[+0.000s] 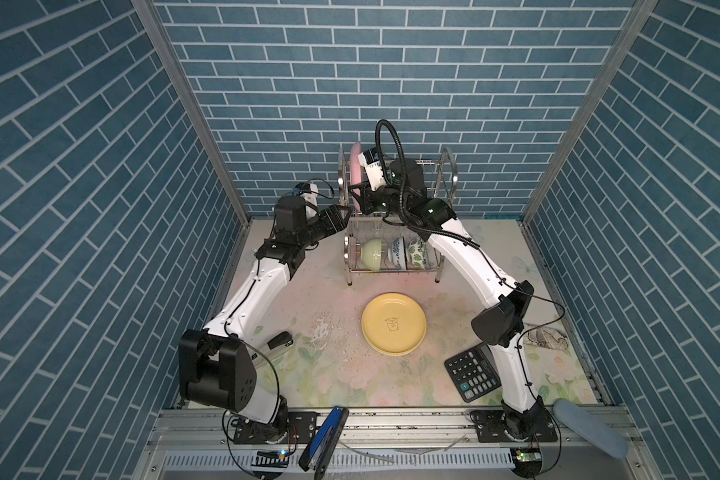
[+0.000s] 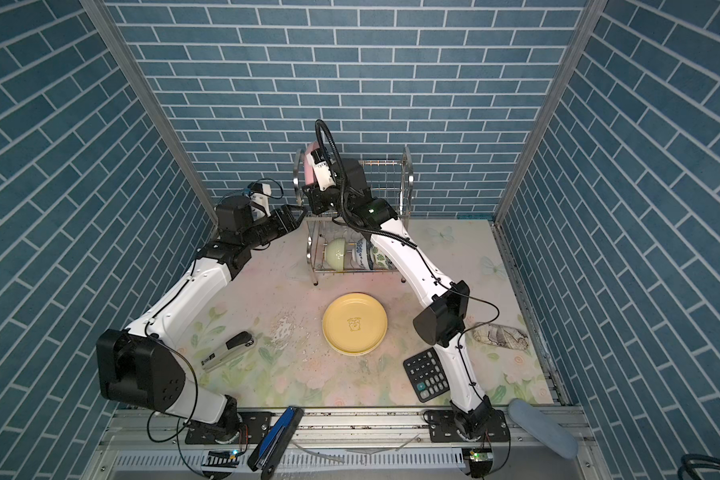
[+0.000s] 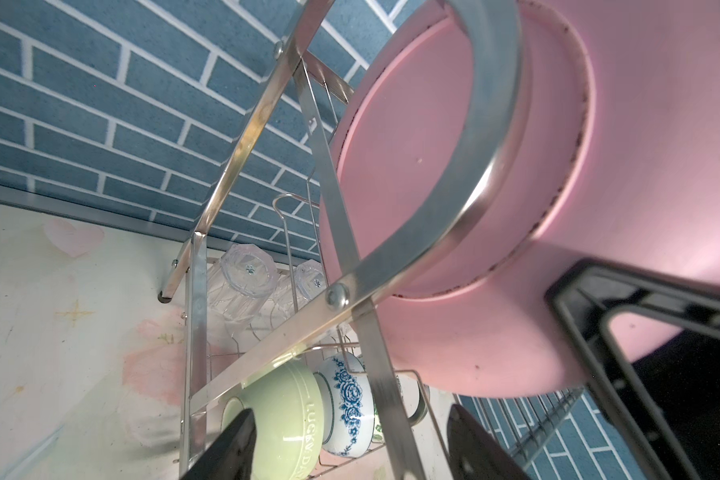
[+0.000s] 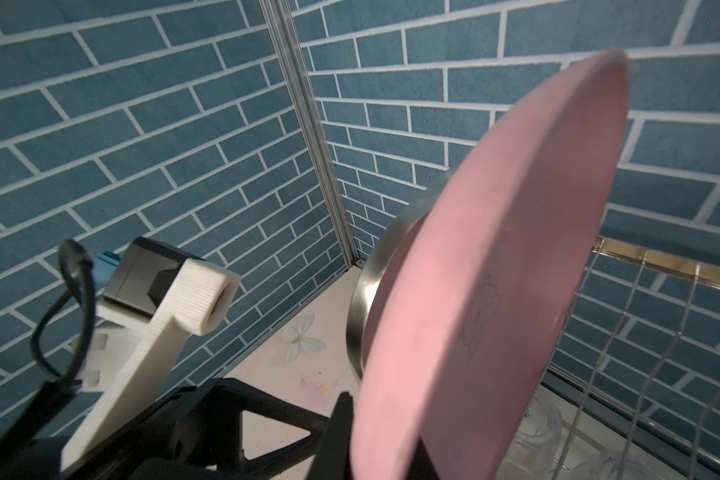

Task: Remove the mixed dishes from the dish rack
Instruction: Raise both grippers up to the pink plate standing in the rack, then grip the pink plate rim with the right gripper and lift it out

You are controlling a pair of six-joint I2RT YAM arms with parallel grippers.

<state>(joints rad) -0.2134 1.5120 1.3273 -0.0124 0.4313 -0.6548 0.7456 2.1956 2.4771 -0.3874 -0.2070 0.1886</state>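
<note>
Clamped on the lower rim of the pink plate (image 1: 355, 166), the right gripper (image 1: 356, 194) reaches across to the left end of the dish rack (image 3: 481, 158). In the right wrist view one black finger (image 4: 341, 419) lies against the plate's back and the other sits on its front face, so the jaws pinch the rim between them. The plate stands on edge in the upper tier, just inside the rack's left arched side frame and leaning a little. Whether its rim rests on the wires cannot be told.

Just outside that same frame hovers the left gripper (image 1: 343, 212), jaws spread and holding nothing. In the left wrist view its two fingertips (image 3: 235, 444) stand well apart, with a rack strut crossing the gap between them. Whether they touch the strut cannot be told.

On the lower tier, the pale-green bowl (image 1: 371, 254), the blue-white bowl (image 1: 398, 251) and the green-leaf bowl (image 1: 416, 252) sit on their sides in a row. Two clear glasses (image 3: 248, 274) show upside down behind them in the left wrist view.

In front of the rack, the yellow plate (image 1: 393, 323) lies flat on the flowered table (image 1: 308, 374). Near the right arm's base lies the black calculator (image 1: 472, 374).
</note>
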